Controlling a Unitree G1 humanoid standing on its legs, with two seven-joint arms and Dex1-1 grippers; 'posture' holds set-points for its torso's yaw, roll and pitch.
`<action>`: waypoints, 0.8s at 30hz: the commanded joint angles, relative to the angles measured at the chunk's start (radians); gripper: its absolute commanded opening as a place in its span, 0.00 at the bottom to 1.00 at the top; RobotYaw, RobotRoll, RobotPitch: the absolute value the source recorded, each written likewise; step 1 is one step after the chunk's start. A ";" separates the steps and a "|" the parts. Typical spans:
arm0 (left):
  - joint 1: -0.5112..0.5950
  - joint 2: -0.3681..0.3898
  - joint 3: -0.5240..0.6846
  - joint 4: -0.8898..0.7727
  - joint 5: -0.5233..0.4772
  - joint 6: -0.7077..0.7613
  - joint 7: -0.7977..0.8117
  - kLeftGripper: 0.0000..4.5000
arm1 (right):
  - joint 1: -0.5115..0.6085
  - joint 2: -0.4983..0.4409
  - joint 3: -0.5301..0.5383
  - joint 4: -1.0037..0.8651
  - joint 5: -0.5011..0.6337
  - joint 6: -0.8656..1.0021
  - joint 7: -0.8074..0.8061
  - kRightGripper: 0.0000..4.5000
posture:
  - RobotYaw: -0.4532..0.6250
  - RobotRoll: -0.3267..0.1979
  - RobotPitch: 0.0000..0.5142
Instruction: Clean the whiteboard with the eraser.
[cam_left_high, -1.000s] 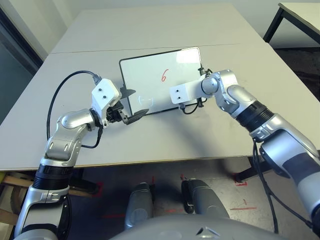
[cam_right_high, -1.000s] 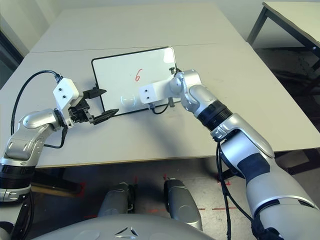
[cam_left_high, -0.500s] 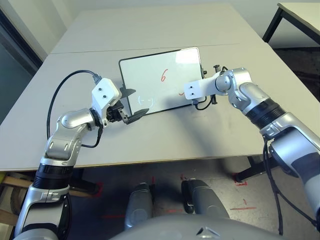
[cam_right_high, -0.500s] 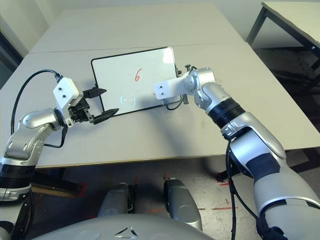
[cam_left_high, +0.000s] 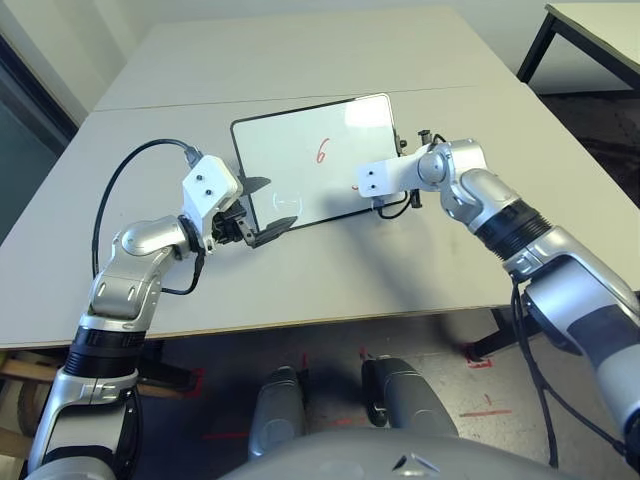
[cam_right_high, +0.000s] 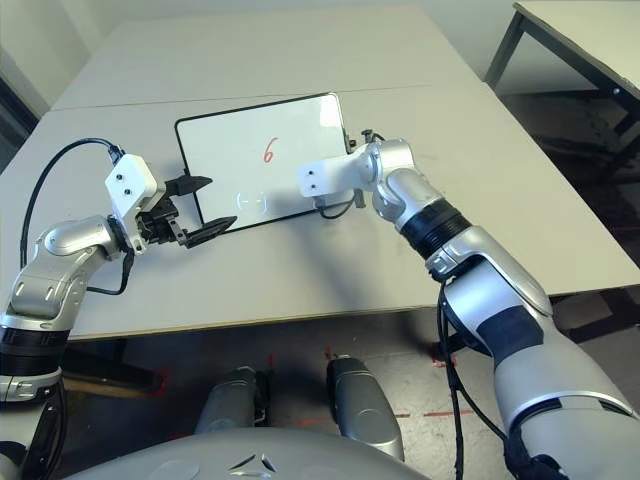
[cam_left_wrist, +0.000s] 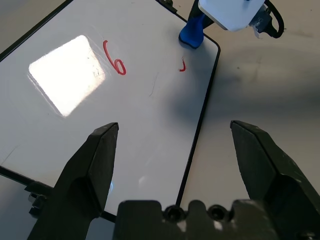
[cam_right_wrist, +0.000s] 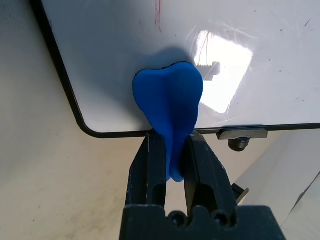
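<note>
From my head's view, my right pincer (cam_right_wrist: 174, 137) grips the blue eraser (cam_right_wrist: 169, 92) over the whiteboard's (cam_left_high: 290, 150) four-o'clock corner, so I judge the next wipe should head toward ten o'clock, where the red 6 (cam_left_high: 321, 151) lies.
</note>
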 joint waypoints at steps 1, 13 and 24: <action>0.006 0.009 0.001 0.006 0.007 0.007 -0.003 1.00 | 0.013 0.025 0.013 -0.042 -0.012 0.008 0.006 0.07 | 0.36 0.62 0.18; 0.016 0.013 0.015 -0.001 0.003 0.009 0.004 1.00 | 0.064 0.067 0.053 -0.127 -0.047 0.004 0.046 0.06 | 0.37 0.62 0.17; 0.016 0.012 0.016 -0.001 0.004 0.008 0.006 1.00 | 0.079 0.102 0.061 -0.126 -0.065 0.003 0.038 0.06 | 0.38 0.62 0.17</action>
